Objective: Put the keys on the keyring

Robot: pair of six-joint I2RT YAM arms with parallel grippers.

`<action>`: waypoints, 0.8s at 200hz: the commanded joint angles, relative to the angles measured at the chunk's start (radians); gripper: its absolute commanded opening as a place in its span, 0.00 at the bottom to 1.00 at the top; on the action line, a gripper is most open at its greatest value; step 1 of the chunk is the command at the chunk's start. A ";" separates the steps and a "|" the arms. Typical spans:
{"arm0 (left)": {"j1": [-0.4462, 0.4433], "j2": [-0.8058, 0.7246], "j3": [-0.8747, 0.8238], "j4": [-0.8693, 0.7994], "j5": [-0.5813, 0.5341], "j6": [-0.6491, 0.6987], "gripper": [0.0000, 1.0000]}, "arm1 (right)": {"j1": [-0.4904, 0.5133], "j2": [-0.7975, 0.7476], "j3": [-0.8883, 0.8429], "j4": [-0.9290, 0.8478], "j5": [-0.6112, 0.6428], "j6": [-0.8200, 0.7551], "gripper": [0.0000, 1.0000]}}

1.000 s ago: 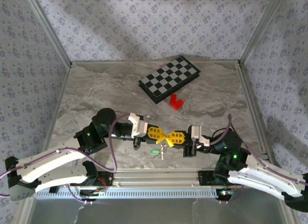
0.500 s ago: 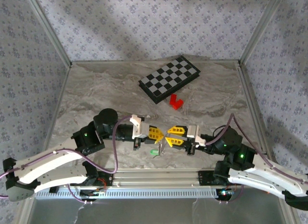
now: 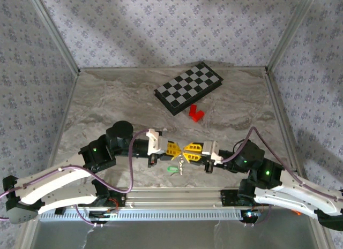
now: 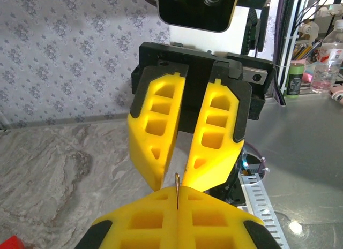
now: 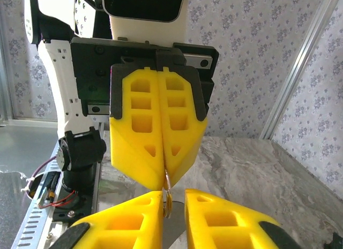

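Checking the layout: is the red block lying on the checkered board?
No, the red block lies on the table, just off the checkered board.

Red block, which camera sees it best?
The top external view: the whole red block lies beside the checkered board. The left wrist view catches just a red corner at its bottom-left edge.
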 commanded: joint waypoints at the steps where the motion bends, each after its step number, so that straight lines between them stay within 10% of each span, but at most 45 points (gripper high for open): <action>1: -0.005 -0.012 0.038 0.015 0.009 0.016 0.00 | 0.005 0.003 0.027 -0.003 0.014 -0.012 0.15; 39: -0.006 -0.010 0.034 0.026 0.007 0.008 0.00 | 0.015 0.015 0.026 0.005 0.032 -0.019 0.00; 88: -0.006 -0.042 -0.003 0.056 -0.064 -0.005 0.24 | 0.022 -0.032 -0.015 0.083 0.030 -0.013 0.00; 160: -0.006 -0.025 0.014 0.024 -0.036 0.003 0.27 | 0.010 -0.042 -0.042 0.158 -0.064 0.038 0.00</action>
